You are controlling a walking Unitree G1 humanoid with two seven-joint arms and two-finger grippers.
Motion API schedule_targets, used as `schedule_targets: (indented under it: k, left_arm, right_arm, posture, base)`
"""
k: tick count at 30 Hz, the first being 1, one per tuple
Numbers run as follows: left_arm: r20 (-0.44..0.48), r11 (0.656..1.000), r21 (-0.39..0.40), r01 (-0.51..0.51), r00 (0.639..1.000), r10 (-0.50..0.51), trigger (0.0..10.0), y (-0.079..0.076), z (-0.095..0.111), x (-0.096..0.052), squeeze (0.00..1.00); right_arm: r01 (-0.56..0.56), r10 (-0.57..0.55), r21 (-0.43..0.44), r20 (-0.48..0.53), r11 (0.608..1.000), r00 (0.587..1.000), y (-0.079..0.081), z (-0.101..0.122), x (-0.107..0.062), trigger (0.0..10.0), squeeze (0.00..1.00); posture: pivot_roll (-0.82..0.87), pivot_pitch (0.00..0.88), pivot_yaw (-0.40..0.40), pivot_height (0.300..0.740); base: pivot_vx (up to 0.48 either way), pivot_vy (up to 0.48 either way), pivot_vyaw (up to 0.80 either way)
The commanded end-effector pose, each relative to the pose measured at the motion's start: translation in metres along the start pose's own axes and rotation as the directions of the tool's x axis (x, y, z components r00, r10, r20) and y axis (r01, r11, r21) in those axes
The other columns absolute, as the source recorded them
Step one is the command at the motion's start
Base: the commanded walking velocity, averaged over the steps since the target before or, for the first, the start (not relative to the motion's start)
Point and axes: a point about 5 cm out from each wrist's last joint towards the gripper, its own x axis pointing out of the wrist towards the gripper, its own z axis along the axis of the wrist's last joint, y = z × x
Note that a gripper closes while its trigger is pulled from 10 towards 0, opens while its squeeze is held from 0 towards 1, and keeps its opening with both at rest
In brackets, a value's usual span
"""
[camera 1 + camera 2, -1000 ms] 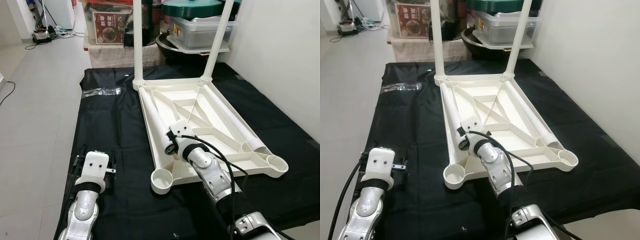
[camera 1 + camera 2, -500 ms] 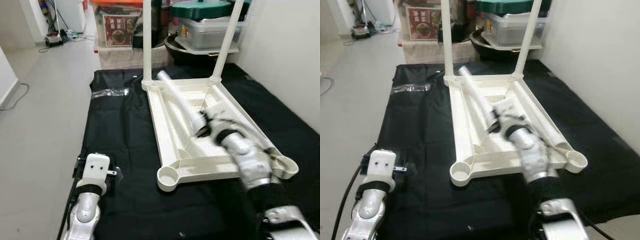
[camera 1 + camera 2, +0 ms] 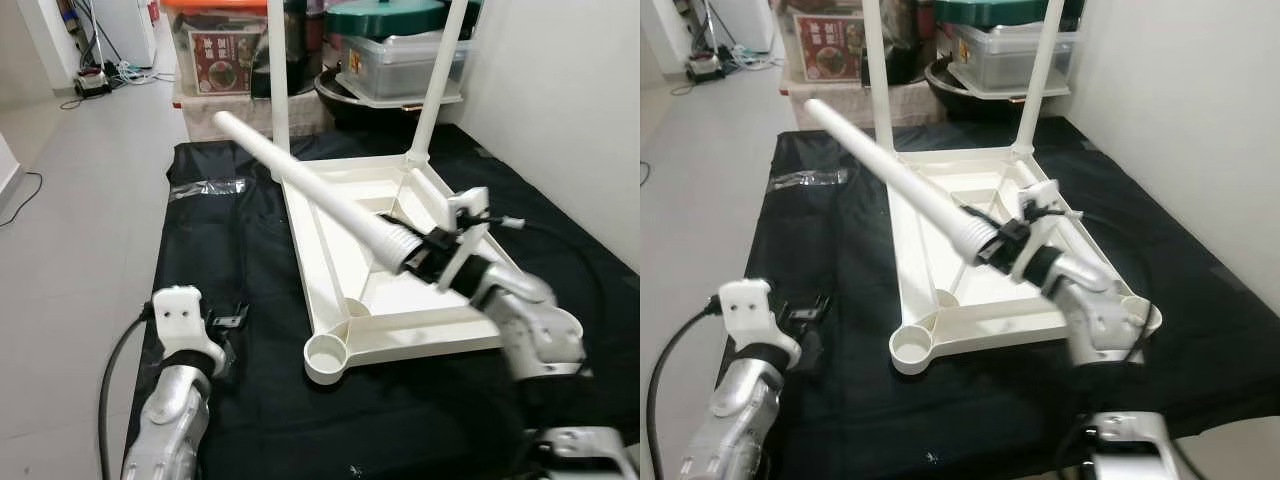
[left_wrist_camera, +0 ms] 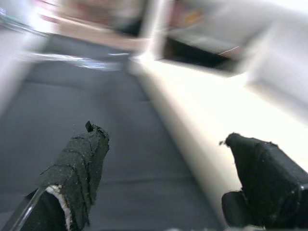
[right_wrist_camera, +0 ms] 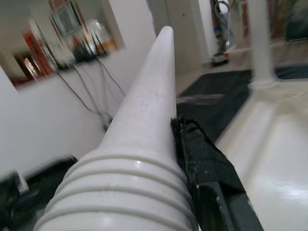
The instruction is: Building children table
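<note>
Your right gripper (image 3: 428,256) holds the ribbed end of a long white table leg (image 3: 305,183). The leg is lifted off the upside-down white tabletop (image 3: 352,298) and slants up toward your left. Your left gripper (image 4: 168,178) has its fingers wide apart, low over the black mat (image 3: 230,265), just beside the tabletop's edge. Two more legs (image 3: 277,80) stand up at the tabletop's far corners. The mat lies on a table above a grey tiled floor (image 3: 75,200). Plastic boxes (image 3: 395,60) sit behind it, and a white wall (image 3: 560,110) is on your right.
</note>
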Motion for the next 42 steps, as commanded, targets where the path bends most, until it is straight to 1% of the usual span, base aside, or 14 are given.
schedule_targets:
  k: [1, 5, 8, 10, 15, 16, 20, 21, 23, 26, 34, 38, 39, 42]
  left_arm:
    - [0.011, 0.974, -0.207, 0.089, 0.996, -0.089, 10.0, -0.010, 0.004, -0.005, 0.00]
    - [0.060, 0.919, -0.375, 0.121, 0.993, -0.106, 10.0, -0.015, 0.008, -0.009, 0.00]
    - [0.060, 0.919, -0.375, 0.121, 0.993, -0.106, 10.0, -0.015, 0.008, -0.009, 0.00]
    - [0.091, 0.879, -0.460, 0.125, 0.991, -0.093, 10.0, -0.014, 0.011, -0.008, 0.00]
    - [0.127, 0.828, -0.545, 0.134, 0.989, -0.077, 10.0, -0.010, 0.016, -0.008, 0.00]
    - [0.158, 0.797, -0.582, 0.161, 0.984, -0.083, 10.0, -0.009, 0.022, -0.007, 0.00]
    - [0.226, 0.725, -0.637, 0.260, 0.963, -0.146, 10.0, -0.012, 0.036, -0.007, 0.00]
    - [0.226, 0.725, -0.637, 0.260, 0.963, -0.146, 10.0, -0.012, 0.036, -0.007, 0.00]
    - [0.261, 0.676, -0.671, 0.305, 0.950, -0.170, 10.0, -0.012, 0.042, -0.007, 0.00]
    - [0.282, 0.647, -0.688, 0.329, 0.942, -0.180, 10.0, -0.011, 0.046, -0.008, 0.00]
    - [0.282, 0.623, -0.719, 0.307, 0.949, -0.142, 10.0, 0.001, 0.046, -0.007, 0.00]
    - [0.281, 0.612, -0.742, 0.273, 0.956, -0.087, 10.0, 0.011, 0.046, -0.005, 0.00]
    - [0.290, 0.611, -0.741, 0.278, 0.954, -0.083, 10.0, 0.017, 0.050, -0.005, 0.00]
    - [0.312, 0.607, -0.740, 0.290, 0.947, -0.072, 10.0, 0.022, 0.055, -0.005, 0.00]
  right_arm:
    - [-0.037, 0.032, 0.103, 0.050, 0.994, 0.998, 0.010, -0.005, 0.012, 0.0, 0.00]
    - [-0.141, 0.116, 0.244, 0.116, 0.959, 0.986, 0.032, -0.013, 0.025, 0.0, 0.00]
    - [-0.141, 0.116, 0.244, 0.116, 0.959, 0.986, 0.032, -0.013, 0.025, 0.0, 0.00]
    - [-0.215, 0.181, 0.319, 0.131, 0.923, 0.975, 0.043, -0.021, 0.024, 0.0, 0.00]
    - [-0.305, 0.274, 0.369, 0.135, 0.878, 0.952, 0.055, -0.028, 0.016, 0.0, 0.00]
    - [-0.338, 0.318, 0.382, 0.115, 0.860, 0.941, 0.059, -0.035, 0.010, 0.0, 0.00]
    - [-0.346, 0.341, 0.421, 0.090, 0.839, 0.936, 0.059, -0.045, 0.003, 0.0, 0.00]
    - [-0.346, 0.341, 0.421, 0.090, 0.839, 0.936, 0.059, -0.045, 0.003, 0.0, 0.00]
    - [-0.335, 0.333, 0.428, 0.081, 0.839, 0.939, 0.057, -0.047, 0.002, 0.0, 0.00]
    - [-0.334, 0.336, 0.434, 0.076, 0.836, 0.939, 0.056, -0.047, 0.001, 0.0, 0.00]
    - [-0.438, 0.444, 0.447, 0.097, 0.780, 0.891, 0.069, -0.043, -0.008, 0.0, 0.00]
    - [-0.512, 0.551, 0.446, 0.049, 0.734, 0.833, 0.076, -0.048, -0.022, 0.0, 0.00]
    - [-0.542, 0.606, 0.440, -0.006, 0.716, 0.795, 0.079, -0.052, -0.033, 0.0, 0.00]
    - [-0.557, 0.637, 0.438, -0.048, 0.706, 0.770, 0.077, -0.054, -0.040, 0.0, 0.00]
  posture:
    - [0.08, 0.000, -0.062, 0.740]
    - [0.09, 0.000, -0.067, 0.740]
    - [0.09, 0.000, -0.067, 0.740]
    - [0.10, 0.000, -0.070, 0.740]
    - [0.10, 0.000, -0.064, 0.740]
    - [0.09, 0.000, -0.063, 0.740]
    - [0.09, 0.000, -0.060, 0.740]
    - [0.09, 0.000, -0.060, 0.740]
    - [0.08, 0.000, -0.061, 0.740]
    - [0.08, 0.000, -0.062, 0.740]
    - [0.08, 0.000, -0.064, 0.740]
    - [0.08, 0.000, -0.067, 0.740]
    - [0.07, 0.000, -0.068, 0.740]
    - [0.07, 0.000, -0.067, 0.740]
  base:
    - [0.000, 0.000, 0.00]
    - [0.000, 0.000, 0.00]
    - [0.000, 0.000, 0.00]
    - [0.000, 0.000, 0.00]
    - [0.000, 0.000, 0.00]
    - [0.000, 0.000, 0.00]
    - [0.000, 0.000, 0.00]
    - [0.000, 0.000, 0.00]
    - [0.000, 0.000, 0.00]
    - [0.000, 0.000, 0.00]
    - [0.000, 0.000, 0.00]
    - [0.000, 0.000, 0.00]
    - [0.000, 0.000, 0.00]
    - [0.000, 0.000, 0.00]
